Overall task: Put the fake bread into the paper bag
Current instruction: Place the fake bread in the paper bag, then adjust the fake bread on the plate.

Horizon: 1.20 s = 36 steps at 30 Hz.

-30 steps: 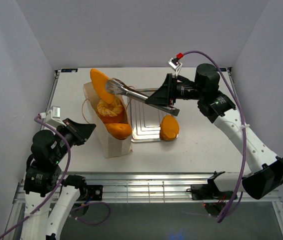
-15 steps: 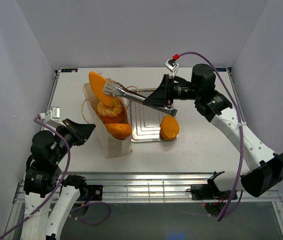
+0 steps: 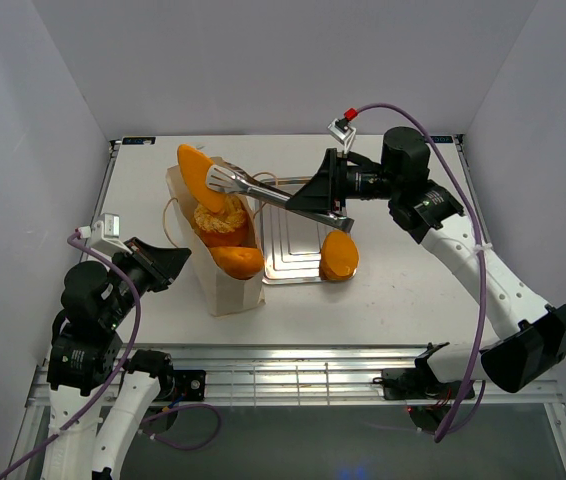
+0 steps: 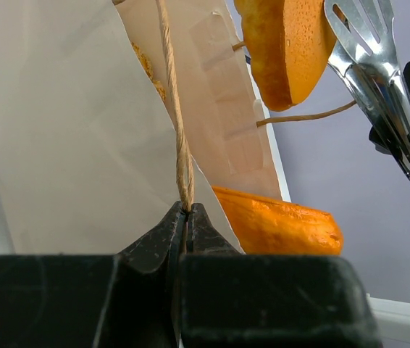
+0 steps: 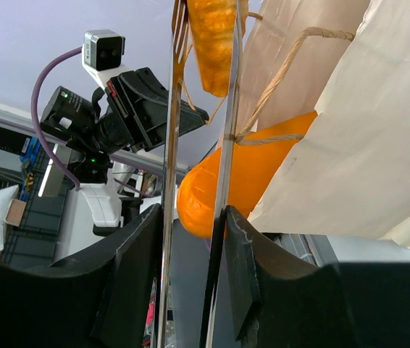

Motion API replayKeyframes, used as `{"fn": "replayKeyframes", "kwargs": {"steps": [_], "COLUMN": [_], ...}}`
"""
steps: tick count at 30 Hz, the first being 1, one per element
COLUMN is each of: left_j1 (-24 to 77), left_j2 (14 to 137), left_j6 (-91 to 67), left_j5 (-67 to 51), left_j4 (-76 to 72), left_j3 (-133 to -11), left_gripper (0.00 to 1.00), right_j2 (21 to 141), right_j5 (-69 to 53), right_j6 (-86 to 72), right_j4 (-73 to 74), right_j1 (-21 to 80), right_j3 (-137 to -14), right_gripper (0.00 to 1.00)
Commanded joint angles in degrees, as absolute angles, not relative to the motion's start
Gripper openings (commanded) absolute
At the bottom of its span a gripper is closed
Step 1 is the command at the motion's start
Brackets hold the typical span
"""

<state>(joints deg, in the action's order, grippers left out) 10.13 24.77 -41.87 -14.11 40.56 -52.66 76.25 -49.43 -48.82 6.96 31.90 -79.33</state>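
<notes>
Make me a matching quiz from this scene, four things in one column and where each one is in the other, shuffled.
1 tongs; 2 cord handle; 3 long loaf; 4 short loaf
A sticking out of the paper bag; B at the corner of the silver tray; C pinched in the left gripper; D held by the right gripper
Pairs: 1-D, 2-C, 3-A, 4-B

The left arm point(image 3: 88, 330) and the right arm point(image 3: 473, 270) share white link shells and black, rounded joint housings. A purple cable point(image 3: 484, 310) trails along each, up to a small pale wrist camera point(image 3: 341, 125), the right one tipped with a red tab point(image 3: 351, 112). The right gripper point(image 5: 193, 217) has broad matte-black fingers point(image 5: 136, 275) with scuffed edges.
</notes>
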Motion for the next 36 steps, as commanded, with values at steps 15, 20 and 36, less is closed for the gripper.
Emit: {"fn": "replayKeyframes", "kwargs": {"steps": [15,20,36], "left_j1": [10.0,10.0,10.0], "left_j2": [24.3,24.3,24.2], "left_j6": [-41.7,-41.7,-41.3], "left_j5": [-13.7,-13.6,-14.1], "left_j4": [41.6,41.7,41.2], "left_j3": [-54.0,-53.9,-53.5], "left_gripper": [0.00,0.00,0.00], "right_j2": [81.2,80.9,73.5], "right_j5": [-36.2,-35.8,-34.8], "right_j6": [-26.3,-26.1,-27.6], "right_j4": [27.6,27.2,30.9], "right_j1": [38.8,38.8,26.7], "right_j3": [-93.8,-93.6,-102.8], "right_gripper": [0.45,0.45,0.45]}}
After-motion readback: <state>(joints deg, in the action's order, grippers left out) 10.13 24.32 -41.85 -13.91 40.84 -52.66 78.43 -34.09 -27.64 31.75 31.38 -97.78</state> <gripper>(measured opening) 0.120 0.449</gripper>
